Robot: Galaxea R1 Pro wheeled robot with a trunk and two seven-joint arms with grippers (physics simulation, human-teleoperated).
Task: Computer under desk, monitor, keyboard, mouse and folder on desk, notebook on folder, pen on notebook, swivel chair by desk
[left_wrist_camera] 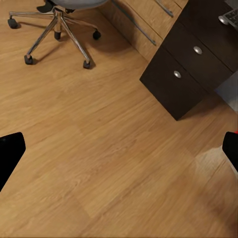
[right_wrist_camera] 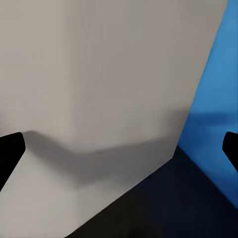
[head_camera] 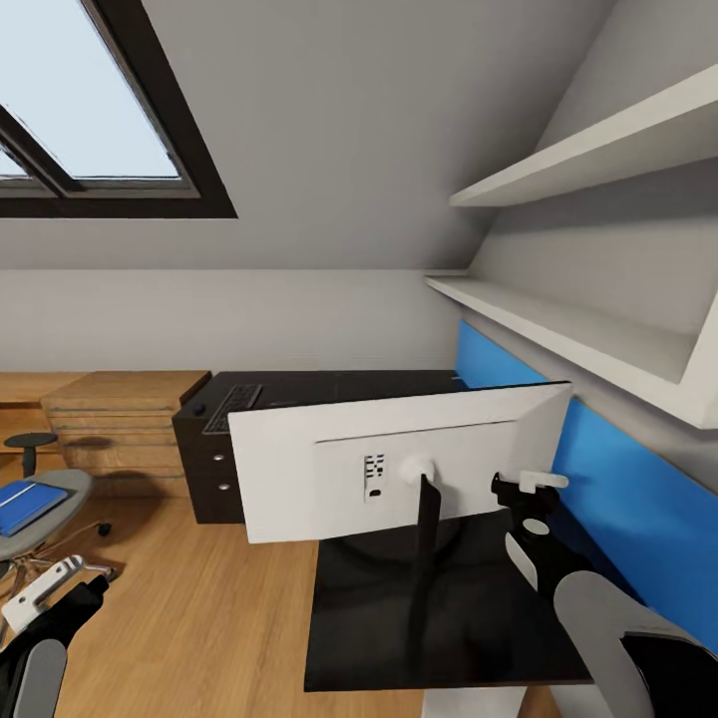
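Monitor (head_camera: 299, 469): centre of the head view, white back toward the camera, on the desk (head_camera: 499, 618); screen hidden.
Keyboard (head_camera: 232, 405): partly hidden behind it.
Folder (head_camera: 25, 502): lower left, on the swivel chair (head_camera: 45, 519) (cut off).
Left gripper (left_wrist_camera: 119, 153): jaws spread, over floor.
Right gripper (right_wrist_camera: 119, 148): jaws spread, facing the monitor's back.

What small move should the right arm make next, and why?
Probably ease the right gripper forward to the monitor. Its fingers are spread wide with the white back just ahead, and the screen faces away, so it likely needs turning.
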